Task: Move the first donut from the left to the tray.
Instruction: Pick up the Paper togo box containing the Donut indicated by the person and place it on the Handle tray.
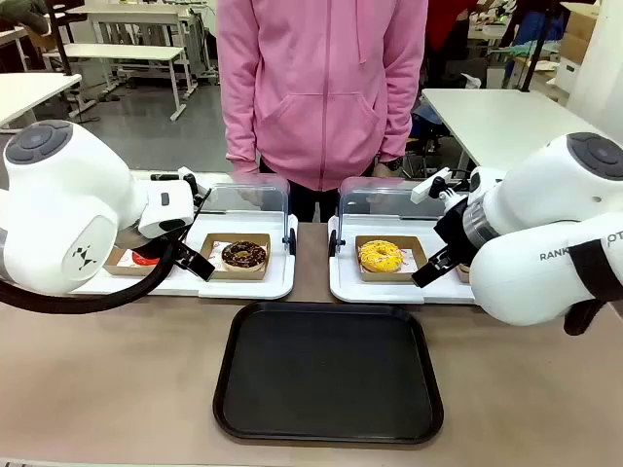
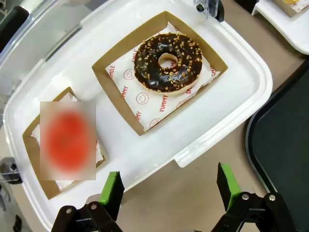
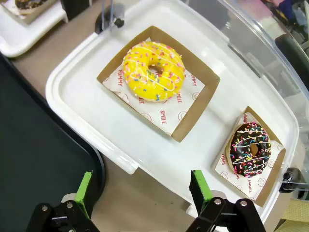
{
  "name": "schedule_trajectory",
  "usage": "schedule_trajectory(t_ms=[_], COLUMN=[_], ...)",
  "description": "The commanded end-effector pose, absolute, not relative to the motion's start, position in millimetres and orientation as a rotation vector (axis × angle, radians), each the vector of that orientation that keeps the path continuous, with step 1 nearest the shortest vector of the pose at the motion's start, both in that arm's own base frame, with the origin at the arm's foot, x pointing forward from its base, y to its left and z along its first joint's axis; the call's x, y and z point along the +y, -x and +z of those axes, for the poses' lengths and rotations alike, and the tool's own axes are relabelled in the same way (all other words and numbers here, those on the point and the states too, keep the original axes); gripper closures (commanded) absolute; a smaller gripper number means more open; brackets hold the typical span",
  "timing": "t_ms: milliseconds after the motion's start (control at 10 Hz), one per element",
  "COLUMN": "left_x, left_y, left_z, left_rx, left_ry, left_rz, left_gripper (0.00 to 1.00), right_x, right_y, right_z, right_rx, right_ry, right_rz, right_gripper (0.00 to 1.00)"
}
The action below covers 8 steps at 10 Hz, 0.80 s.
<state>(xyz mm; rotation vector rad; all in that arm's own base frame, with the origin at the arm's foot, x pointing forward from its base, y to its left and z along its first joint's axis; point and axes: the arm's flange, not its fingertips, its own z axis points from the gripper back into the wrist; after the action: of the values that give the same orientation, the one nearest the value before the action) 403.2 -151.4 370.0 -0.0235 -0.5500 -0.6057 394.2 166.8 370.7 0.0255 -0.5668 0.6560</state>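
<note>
Nearest the lens lies the tray, black and bare, on the worktop between my two arms. Beyond it the donut, red-glazed, sits in its cardboard holder at the left end of the white display tray. In the front view my left wrist partly masks it.

Hazards, as I judge them:
- The chocolate donut lies more squarely ahead of the left claw than the red one does, so a straight descent would take the wrong item.
- The raised clear lid stands just behind both donuts and could catch the wrist.
- A pinch on the glaze would mar it, while a pinch on one holder wall alone might tip the load.

Left claw: pads spread fully, gripping nothing, poised over the display tray's near rim. Right claw: likewise spread and empty, near the yellow donut.
</note>
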Motion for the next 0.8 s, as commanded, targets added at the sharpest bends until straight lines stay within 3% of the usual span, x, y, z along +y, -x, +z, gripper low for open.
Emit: schedule_trajectory(t_ms=[0, 700], left_x=[-151.4, -151.4], left_y=[-403.1, -403.1], left_z=[370.2, 370.2], left_rx=[-0.55, -0.55], left_ry=[0.023, 0.023], left_rz=[-0.606, -0.606], left_gripper=[0.0, 0.0], right_x=[166.8, 166.8], right_y=[-394.2, -394.2], right_z=[370.7, 370.7], right_rx=[-0.567, -0.567], right_ry=[-0.025, -0.025], right_rz=[0.656, 0.656], right_gripper=[0.0, 0.0])
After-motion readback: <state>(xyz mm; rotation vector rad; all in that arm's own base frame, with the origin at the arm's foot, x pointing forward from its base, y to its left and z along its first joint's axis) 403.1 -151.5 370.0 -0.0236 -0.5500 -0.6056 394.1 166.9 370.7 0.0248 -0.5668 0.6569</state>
